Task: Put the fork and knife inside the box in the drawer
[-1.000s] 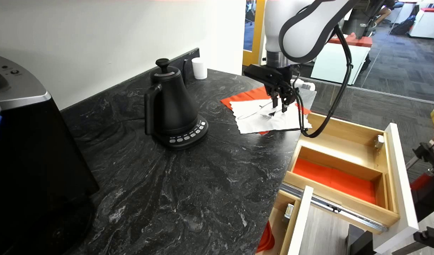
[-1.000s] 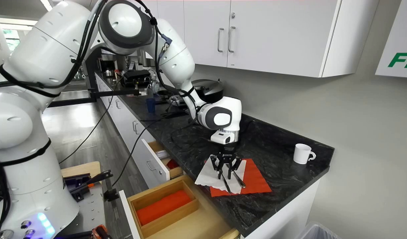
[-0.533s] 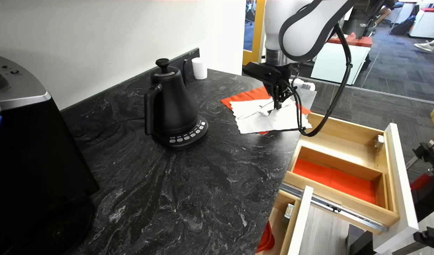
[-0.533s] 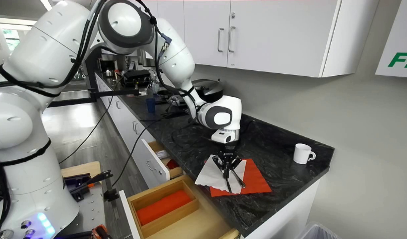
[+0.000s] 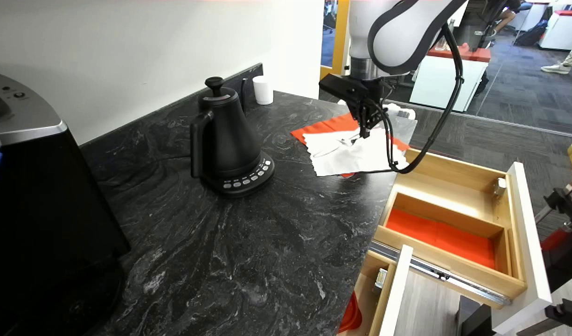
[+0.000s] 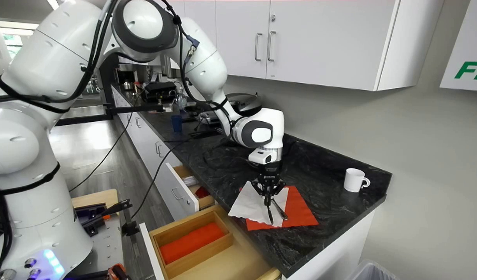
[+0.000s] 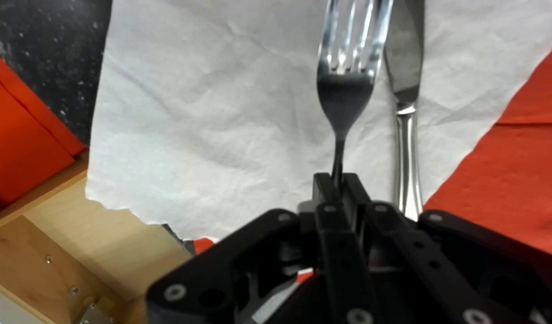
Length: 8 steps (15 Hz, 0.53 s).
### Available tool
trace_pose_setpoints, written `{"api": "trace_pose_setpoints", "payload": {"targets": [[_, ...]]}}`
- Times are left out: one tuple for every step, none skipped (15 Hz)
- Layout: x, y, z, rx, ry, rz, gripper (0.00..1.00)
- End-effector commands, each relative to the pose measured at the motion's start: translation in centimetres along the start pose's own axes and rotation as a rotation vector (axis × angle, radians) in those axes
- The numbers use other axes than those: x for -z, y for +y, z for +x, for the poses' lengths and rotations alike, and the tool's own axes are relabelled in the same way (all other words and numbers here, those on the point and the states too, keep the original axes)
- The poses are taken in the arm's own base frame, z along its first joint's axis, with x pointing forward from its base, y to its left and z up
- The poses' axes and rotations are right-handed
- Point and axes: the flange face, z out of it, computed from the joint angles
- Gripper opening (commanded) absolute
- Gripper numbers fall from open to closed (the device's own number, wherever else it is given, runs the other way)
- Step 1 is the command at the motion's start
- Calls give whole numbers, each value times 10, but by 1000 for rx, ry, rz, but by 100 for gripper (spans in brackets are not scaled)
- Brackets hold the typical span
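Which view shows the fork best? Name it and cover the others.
The wrist view: the fork is large there, tines and neck clear, though its tips are cropped and the gripper hides its handle. In both exterior views it shows small and thin at the gripper.

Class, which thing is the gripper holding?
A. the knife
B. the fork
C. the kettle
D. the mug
B: in the wrist view the gripper is closed on the neck of the fork, while the knife lies outside its jaws on the white paper.
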Motion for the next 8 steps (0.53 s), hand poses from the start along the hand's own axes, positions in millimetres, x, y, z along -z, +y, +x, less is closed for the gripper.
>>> {"api": "trace_pose_setpoints", "payload": {"targets": [[42, 2, 11, -163, 28, 10, 5], [50, 2, 18, -220, 44, 0, 5], [58, 3, 23, -267, 58, -3, 5], [65, 5, 29, -313, 76, -14, 5], [73, 7, 33, -359, 95, -25, 5], [79, 10, 37, -404, 117, -39, 5], [84, 12, 40, -447, 139, -59, 5], [89, 23, 44, -490, 164, -77, 5]]}}
